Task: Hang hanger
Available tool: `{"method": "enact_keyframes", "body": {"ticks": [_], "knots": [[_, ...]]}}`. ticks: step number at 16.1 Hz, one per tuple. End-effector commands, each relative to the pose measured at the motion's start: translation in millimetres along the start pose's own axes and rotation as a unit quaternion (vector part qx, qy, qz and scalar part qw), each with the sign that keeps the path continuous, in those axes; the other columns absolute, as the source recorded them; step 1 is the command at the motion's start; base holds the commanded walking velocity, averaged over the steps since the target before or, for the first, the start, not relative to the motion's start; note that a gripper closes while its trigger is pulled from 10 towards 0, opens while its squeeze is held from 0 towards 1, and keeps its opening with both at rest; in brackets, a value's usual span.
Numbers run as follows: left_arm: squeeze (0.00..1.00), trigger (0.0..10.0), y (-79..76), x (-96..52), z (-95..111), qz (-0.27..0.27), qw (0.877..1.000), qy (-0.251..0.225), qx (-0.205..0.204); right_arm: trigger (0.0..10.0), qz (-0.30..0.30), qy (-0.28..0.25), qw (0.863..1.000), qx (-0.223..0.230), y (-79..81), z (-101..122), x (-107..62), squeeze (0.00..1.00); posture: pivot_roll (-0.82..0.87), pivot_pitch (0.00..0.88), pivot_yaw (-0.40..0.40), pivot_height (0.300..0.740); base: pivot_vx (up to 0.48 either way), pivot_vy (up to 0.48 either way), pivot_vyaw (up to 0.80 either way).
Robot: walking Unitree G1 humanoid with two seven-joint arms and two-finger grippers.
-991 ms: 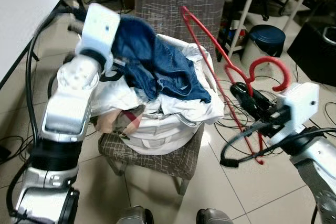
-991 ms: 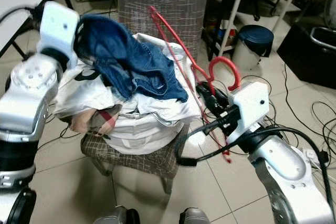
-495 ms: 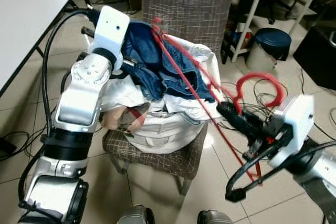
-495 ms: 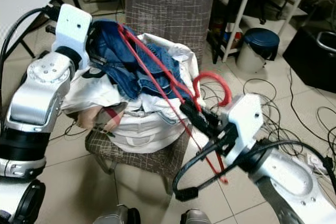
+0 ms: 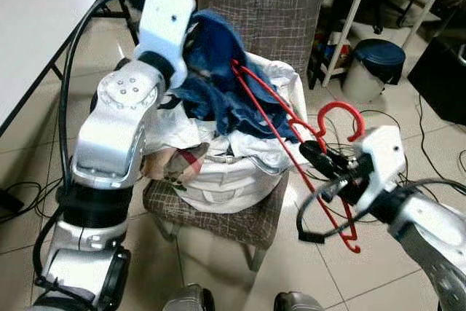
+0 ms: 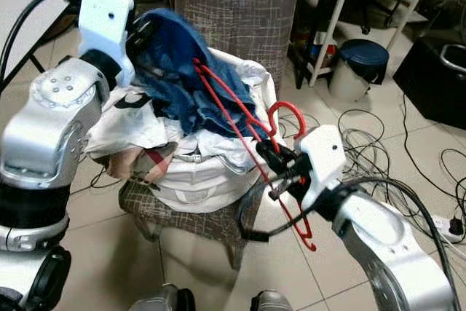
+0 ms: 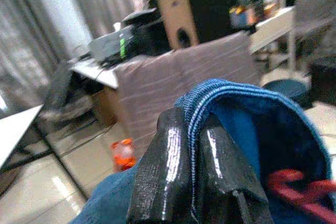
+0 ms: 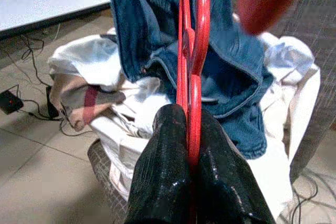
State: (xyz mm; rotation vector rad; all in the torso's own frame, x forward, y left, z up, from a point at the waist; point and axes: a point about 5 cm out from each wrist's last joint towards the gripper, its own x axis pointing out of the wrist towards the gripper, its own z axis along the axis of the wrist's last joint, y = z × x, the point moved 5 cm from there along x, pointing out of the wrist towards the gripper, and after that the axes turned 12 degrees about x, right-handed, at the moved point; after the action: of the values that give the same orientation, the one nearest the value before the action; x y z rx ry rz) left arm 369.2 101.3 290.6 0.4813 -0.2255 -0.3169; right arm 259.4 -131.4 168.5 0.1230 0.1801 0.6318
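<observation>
Lifted higher, jeans [image 5: 218,71] meet red hanger [image 5: 280,118] in right claw [image 5: 314,156].

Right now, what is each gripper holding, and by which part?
Right gripper clamps the red hanger near its hook's base; left gripper pinches the blue jeans by a hemmed edge.

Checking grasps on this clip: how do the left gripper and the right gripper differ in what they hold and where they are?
The left gripper pinches the blue denim garment, raised above the clothes pile; the right gripper clamps the red hanger, lower, beside the chair. The left grips soft cloth at its edge; the right grips rigid bars. Both are shut on their loads.
</observation>
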Motion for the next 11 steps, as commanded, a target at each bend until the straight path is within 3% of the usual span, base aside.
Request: {"method": "enact_keyframes", "body": {"ticks": [1,3,5,6,8,9,11], "knots": [[0.00,0.0,-3.6,-4.2,8,-0.011,1.000,-0.013,-0.006,10.0,-0.005,0.007,1.000,0.001,-1.8,-2,1.9,0.00,-0.10,0.062,0.048,0.740,0.000,0.000,0.00],[0.00,0.0,-9.6,-8.8,21,-0.025,0.999,-0.028,-0.029,10.0,-0.016,0.035,0.999,-0.004,-9.0,-11,7.7,0.00,-0.10,0.066,0.038,0.740,0.000,0.000,0.00],[0.00,0.0,-4.3,-7.7,24,-0.009,0.999,-0.027,-0.027,10.0,-0.034,0.055,0.998,0.013,-14.7,-18,11.8,0.00,-0.09,0.067,0.036,0.740,0.000,0.000,0.00],[0.00,0.0,7.0,-4.5,20,0.023,0.999,-0.015,-0.023,10.0,-0.053,0.062,0.996,0.027,-17.5,-22,12.9,0.00,-0.09,0.071,0.032,0.740,0.000,0.000,0.00],[0.00,0.0,26.3,2.5,13,0.076,0.997,-0.004,-0.014,10.0,-0.094,0.059,0.991,0.077,-21.7,-27,9.5,0.00,-0.09,0.073,0.034,0.740,0.000,0.000,0.00],[0.00,0.0,28.7,3.6,12,0.081,0.997,-0.002,-0.013,10.0,-0.104,0.057,0.989,0.088,-23.3,-27,8.1,0.00,-0.09,0.074,0.036,0.740,0.000,0.000,0.00],[0.00,0.0,37.6,7.8,12,0.097,0.995,-0.001,-0.002,10.0,-0.168,0.030,0.972,0.160,-35.9,-25,-0.3,0.00,-0.11,0.076,0.048,0.740,0.000,0.000,0.00]]}}
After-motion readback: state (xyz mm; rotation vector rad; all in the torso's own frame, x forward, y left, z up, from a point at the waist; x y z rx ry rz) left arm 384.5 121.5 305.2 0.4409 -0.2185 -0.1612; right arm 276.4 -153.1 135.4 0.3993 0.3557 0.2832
